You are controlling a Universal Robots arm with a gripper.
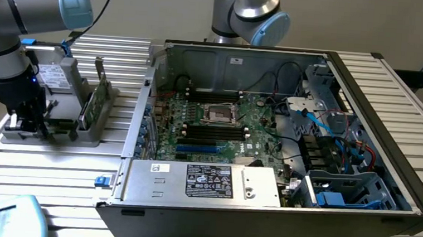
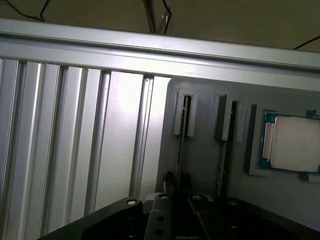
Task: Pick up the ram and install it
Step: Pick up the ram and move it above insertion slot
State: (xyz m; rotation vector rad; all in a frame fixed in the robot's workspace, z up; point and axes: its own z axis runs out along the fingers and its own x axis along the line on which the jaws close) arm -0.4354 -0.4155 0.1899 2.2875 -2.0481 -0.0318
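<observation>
Ribbed aluminium tabletop (image 1: 44, 168), grey holder (image 1: 83, 136) beside an open computer case (image 1: 386, 136), ram (image 2: 179, 155) standing on edge in a holder slot, end effector (image 2: 177, 181) down over its edge, grip impossible to tell, processor (image 2: 295, 145) in the holder's recess, power supply label (image 1: 209, 181) unreadable.

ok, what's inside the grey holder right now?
The ram edge-on in one slot, another board edge-on in the next, a silver processor chip in a recess. The gripper covers the near ends of both boards.
</observation>
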